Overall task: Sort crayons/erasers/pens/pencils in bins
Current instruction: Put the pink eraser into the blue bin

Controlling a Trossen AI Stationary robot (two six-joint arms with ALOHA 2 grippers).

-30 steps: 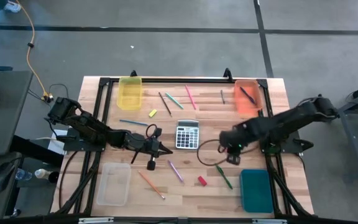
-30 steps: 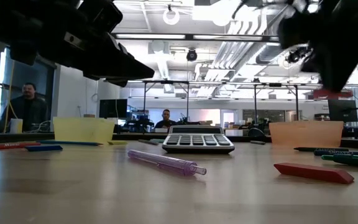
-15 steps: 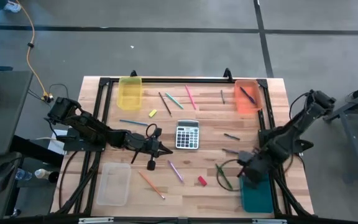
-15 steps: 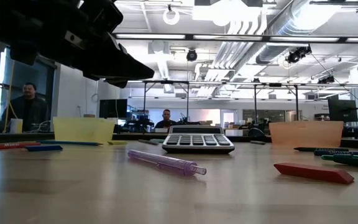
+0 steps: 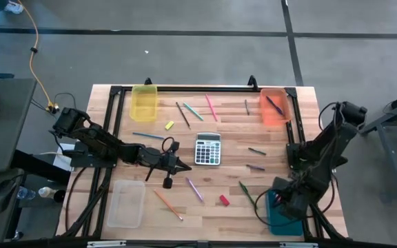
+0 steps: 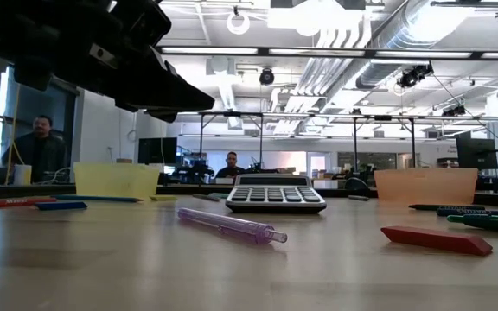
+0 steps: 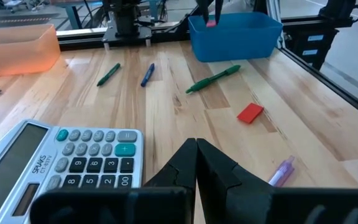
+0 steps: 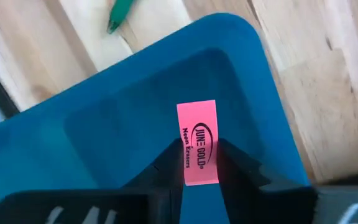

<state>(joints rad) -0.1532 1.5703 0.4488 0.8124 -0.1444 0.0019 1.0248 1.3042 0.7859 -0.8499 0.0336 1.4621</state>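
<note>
- Since a second ago the right arm has swung from the middle of the worktop, near the calculator (image 5: 208, 149), out to the front right corner, and its right hand (image 8: 199, 163) now hangs over the dark teal bin (image 8: 92, 124).
- That right hand is pinched on a pink eraser (image 8: 199, 143), held upright between the two fingers above the bin's floor; printed lettering runs along the eraser.
- From the left wrist view the same pink eraser shows as a small pink spot at the teal bin's rim (image 7: 211, 23).
- Just beside the teal bin, on the bare wood, lies a green pen (image 5: 248, 195), and further in a red eraser (image 5: 223, 200).
- A purple pen (image 5: 195, 189) lies in front of the calculator, and an orange pencil (image 5: 167, 204) lies near the clear bin (image 5: 125, 204) at the front left.
- At the back stand the yellow bin (image 5: 144, 102) and the orange bin (image 5: 275, 107), the orange one with a dark pen inside.
- Between them are scattered pens and pencils, with a yellow eraser (image 5: 169, 125) nearby.
- The left hand (image 7: 196, 149) has not moved: it hovers with its fingers pressed together and empty, just left of the calculator.
- In the low view two people show in the room far behind the worktop (image 6: 145, 268).
</note>
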